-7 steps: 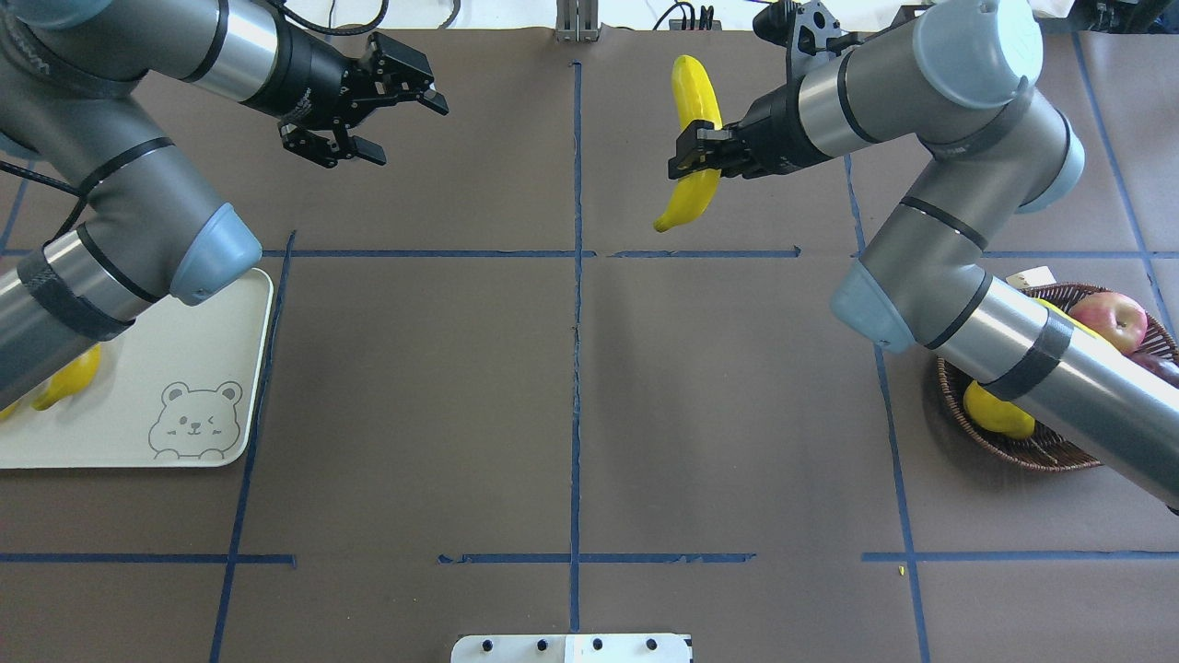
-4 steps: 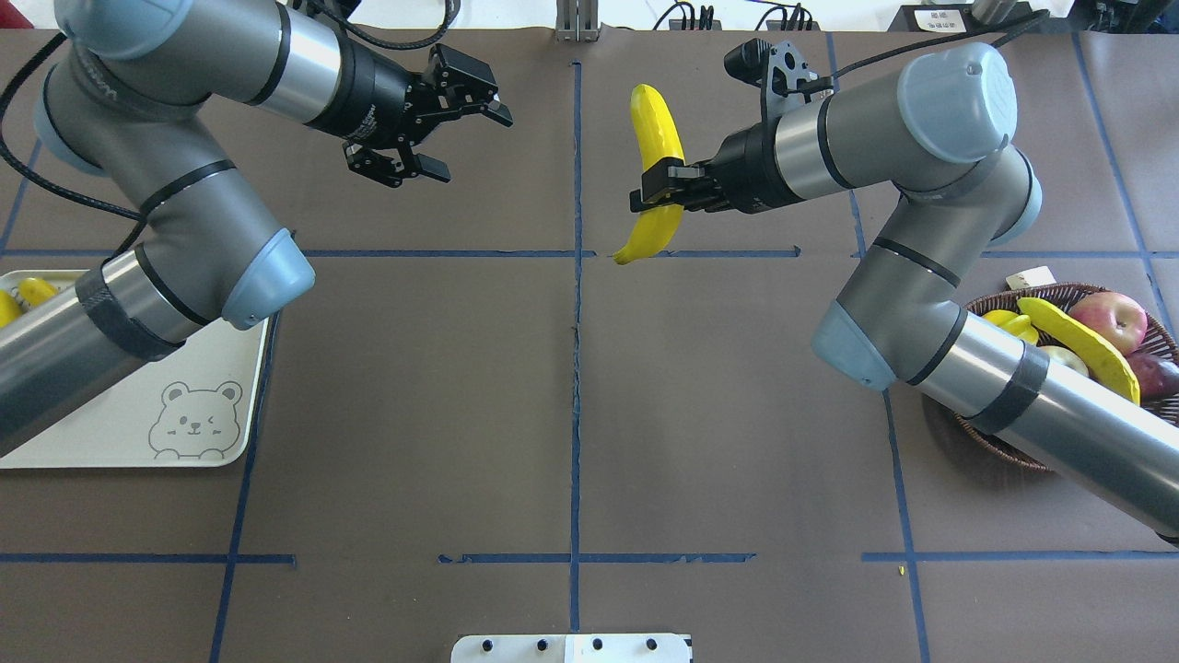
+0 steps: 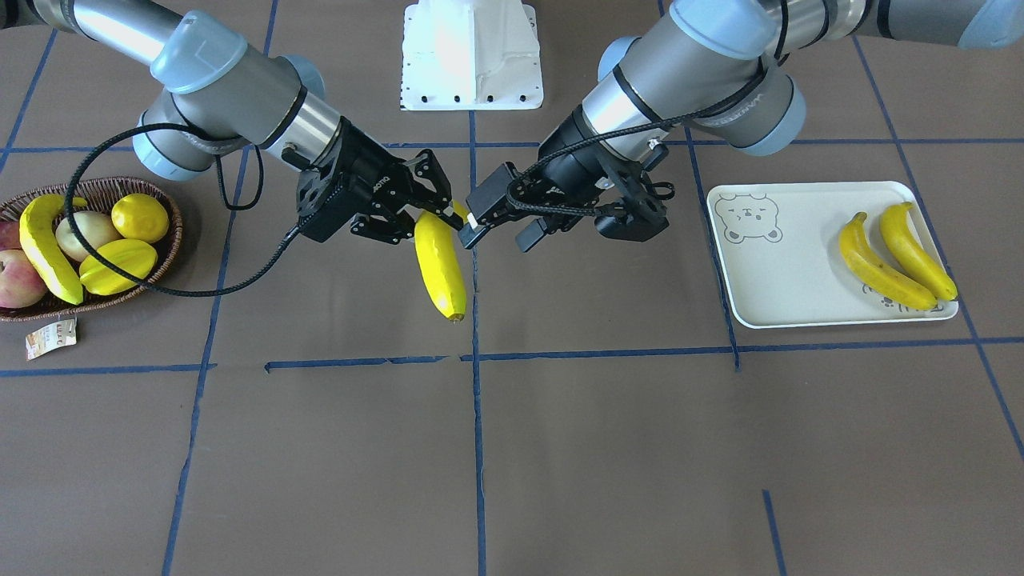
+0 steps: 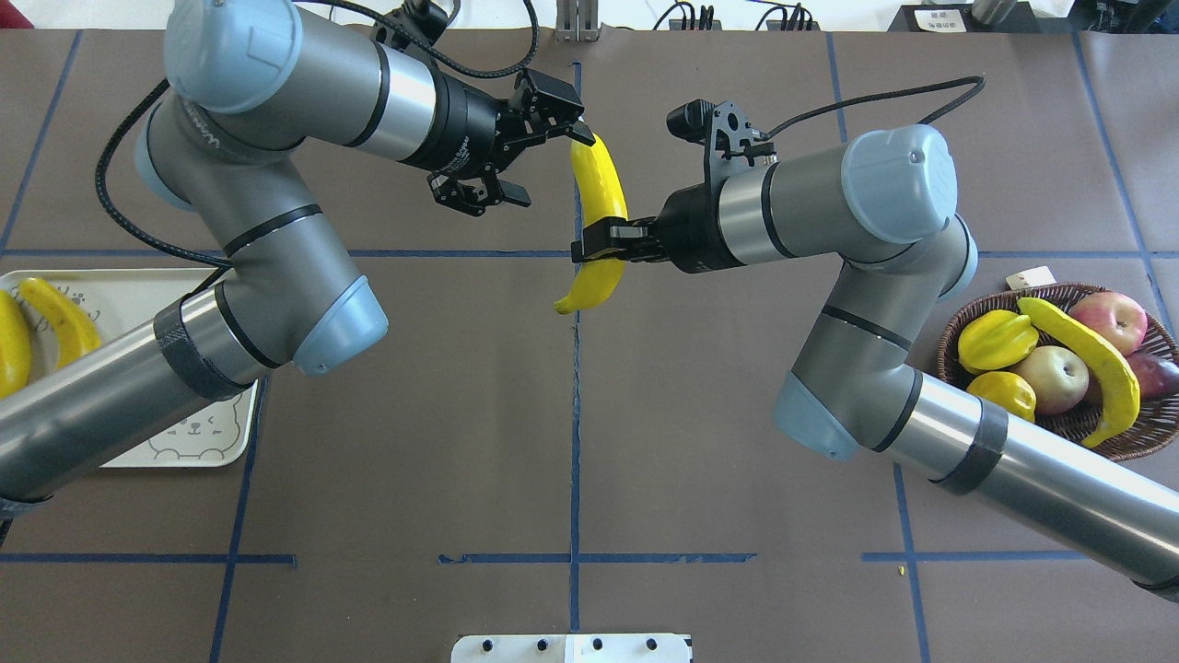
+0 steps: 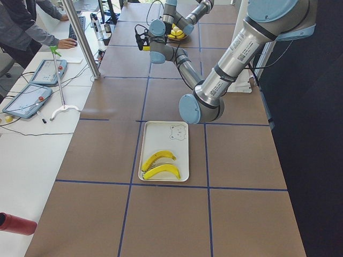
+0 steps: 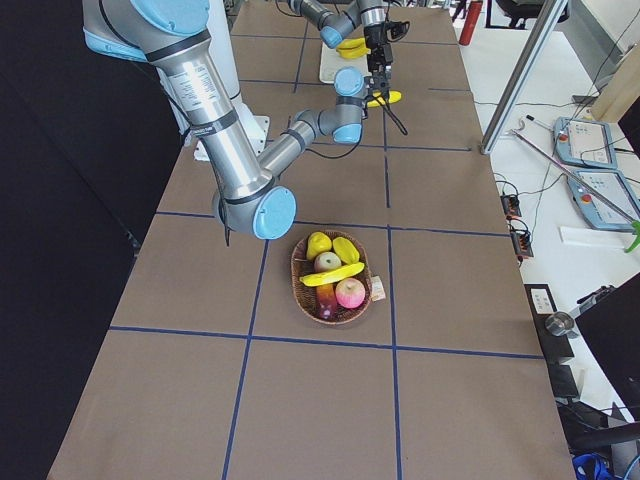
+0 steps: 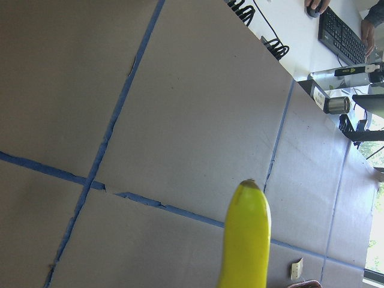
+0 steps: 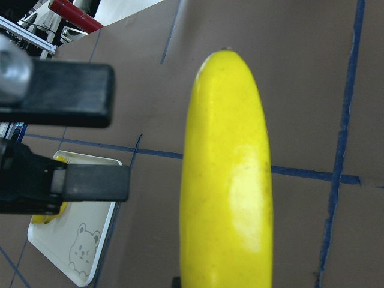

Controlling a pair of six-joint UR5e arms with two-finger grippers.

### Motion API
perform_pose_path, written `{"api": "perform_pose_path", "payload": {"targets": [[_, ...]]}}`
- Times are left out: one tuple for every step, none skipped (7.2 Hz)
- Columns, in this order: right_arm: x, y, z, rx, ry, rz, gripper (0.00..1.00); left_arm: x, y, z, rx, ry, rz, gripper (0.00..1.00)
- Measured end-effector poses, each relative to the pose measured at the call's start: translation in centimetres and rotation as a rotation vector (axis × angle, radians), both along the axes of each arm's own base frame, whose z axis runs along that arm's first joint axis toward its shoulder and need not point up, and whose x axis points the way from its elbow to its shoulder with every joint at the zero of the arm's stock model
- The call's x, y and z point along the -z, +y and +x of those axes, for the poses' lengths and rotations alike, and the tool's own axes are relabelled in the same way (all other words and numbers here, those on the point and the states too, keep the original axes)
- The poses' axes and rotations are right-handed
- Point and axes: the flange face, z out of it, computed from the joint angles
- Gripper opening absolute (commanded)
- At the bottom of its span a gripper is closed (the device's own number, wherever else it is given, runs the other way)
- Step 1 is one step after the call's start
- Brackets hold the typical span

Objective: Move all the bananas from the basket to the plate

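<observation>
Overhead exterior: smooth, curved banana

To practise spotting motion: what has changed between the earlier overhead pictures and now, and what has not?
The right gripper, shut on a banana, carried it left to the centre line. The left gripper swung right; its open fingers now reach the banana's far end. Unchanged: two bananas on the plate, one banana in the basket.
</observation>
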Motion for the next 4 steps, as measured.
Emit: {"api": "perform_pose_path", "payload": {"targets": [[0.5,0.7,-0.5,-0.014,-0.010,0.006,0.04,-0.1,0.3,0.6,-0.008,-0.001,-0.004,0.94],[0.8,1.0,-0.6,-0.020,-0.016,0.010,0.05,-0.2,0.6,1.3,-0.011,-0.005,-0.008,0.86],[1.1,1.1,-0.7,-0.023,-0.020,0.013,0.05,-0.3,1.0,2.1,-0.007,-0.008,-0.009,0.72],[1.2,1.2,-0.7,-0.025,-0.021,0.014,0.08,-0.4,1.4,2.8,-0.002,-0.010,-0.008,0.54]]}}
